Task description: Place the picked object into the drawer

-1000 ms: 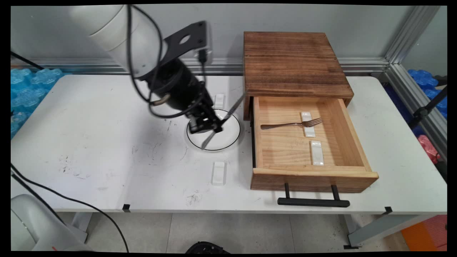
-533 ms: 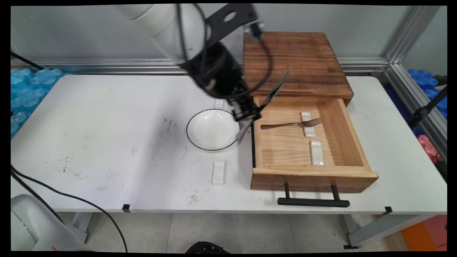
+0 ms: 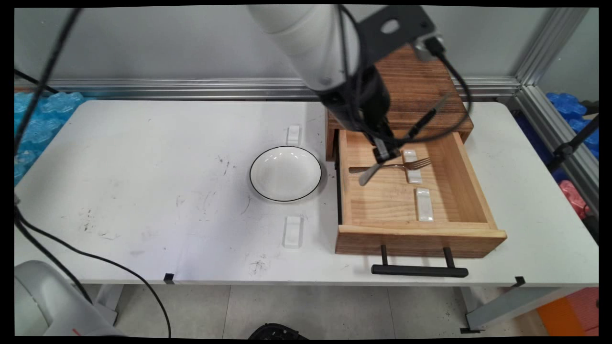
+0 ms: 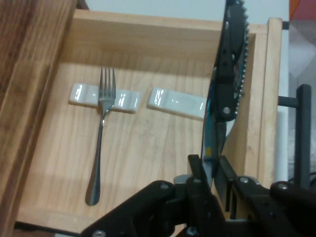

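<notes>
My gripper (image 3: 386, 154) is shut on a knife (image 3: 427, 118), which it holds slanted above the open wooden drawer (image 3: 420, 235). The knife's blade points up and right, and its silver handle hangs down to the left. In the hand view the gripper (image 4: 212, 173) pinches the knife (image 4: 228, 89) near where blade meets handle. A fork (image 3: 392, 166) lies in the drawer just below, its tines on a white rest (image 3: 413, 177). A second white rest (image 3: 424, 204) lies bare beside it. The hand view shows the fork (image 4: 101, 138) left of the knife and the bare rest (image 4: 177, 102).
The drawer belongs to a dark wooden cabinet (image 3: 454, 112) at the back right, and its black handle (image 3: 420, 271) juts toward the table's front edge. A white bowl (image 3: 286, 173) sits left of the drawer. Two white rests (image 3: 293, 231) (image 3: 293, 134) lie in front of and behind it.
The arm has carried the knife rightward from above the bowl, past the drawer's left wall, to over the drawer's inside. The bowl is uncovered.
</notes>
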Robot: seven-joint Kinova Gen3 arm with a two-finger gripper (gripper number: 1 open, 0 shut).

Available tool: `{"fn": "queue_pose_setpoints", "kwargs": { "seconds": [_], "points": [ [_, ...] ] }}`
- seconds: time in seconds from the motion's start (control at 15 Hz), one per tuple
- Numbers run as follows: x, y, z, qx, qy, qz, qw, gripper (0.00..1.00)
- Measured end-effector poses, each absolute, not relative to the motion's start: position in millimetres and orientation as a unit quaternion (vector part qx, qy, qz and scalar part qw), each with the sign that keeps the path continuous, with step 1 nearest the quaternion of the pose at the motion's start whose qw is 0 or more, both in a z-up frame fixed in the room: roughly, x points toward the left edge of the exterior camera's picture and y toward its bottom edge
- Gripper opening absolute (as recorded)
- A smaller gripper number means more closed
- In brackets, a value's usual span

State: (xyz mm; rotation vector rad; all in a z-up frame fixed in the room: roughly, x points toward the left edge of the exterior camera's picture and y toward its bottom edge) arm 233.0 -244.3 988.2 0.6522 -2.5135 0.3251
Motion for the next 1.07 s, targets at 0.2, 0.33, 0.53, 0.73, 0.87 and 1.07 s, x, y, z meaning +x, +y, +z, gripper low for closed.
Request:
{"fn": "queue_pose_setpoints", "kwargs": {
  "seconds": [0.2, 0.33, 0.53, 0.73, 0.87, 1.07],
  "points": [
    [207.8, -257.3, 972.4, 0.243, -0.932, 0.126, 0.238, 0.00],
    [193.1, -266.6, 957.9, 0.245, -0.935, 0.129, 0.221, 0.00],
    [177.1, -279.7, 933.5, 0.247, -0.940, 0.130, 0.195, 0.00],
    [163.1, -291.7, 907.5, 0.246, -0.946, 0.127, 0.171, 0.00],
    [154.7, -299.5, 890.1, 0.246, -0.949, 0.125, 0.155, 0.00],
    [145.7, -309.5, 867.6, 0.247, -0.952, 0.122, 0.134, 0.00]
  ]
}}
